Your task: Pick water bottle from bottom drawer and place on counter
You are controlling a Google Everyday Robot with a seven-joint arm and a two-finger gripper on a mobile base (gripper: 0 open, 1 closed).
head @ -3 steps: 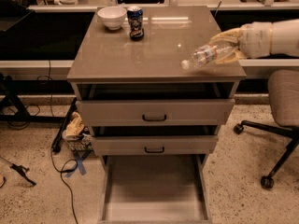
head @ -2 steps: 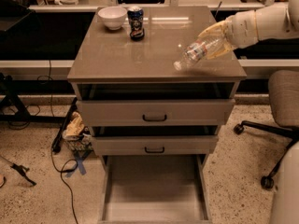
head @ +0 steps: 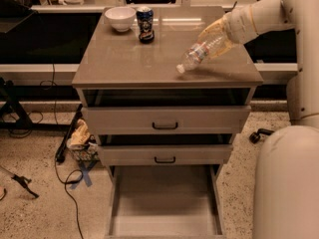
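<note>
Camera view: jaws gripping the clear crinkled plastic bottle point(head: 204, 51) swing further inward above the glossy grey-beige worktop point(head: 129, 59) (placement looks near).

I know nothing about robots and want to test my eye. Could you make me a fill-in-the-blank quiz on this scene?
The end effector, over the counter's right side, grips the water bottle, whose cap end sits ____ than its base.
At the counter's back, a dark blue can stands beside a white ____.
The drawer pulled out furthest is the ____ one.
Missing: lower; bowl; bottom.
</note>
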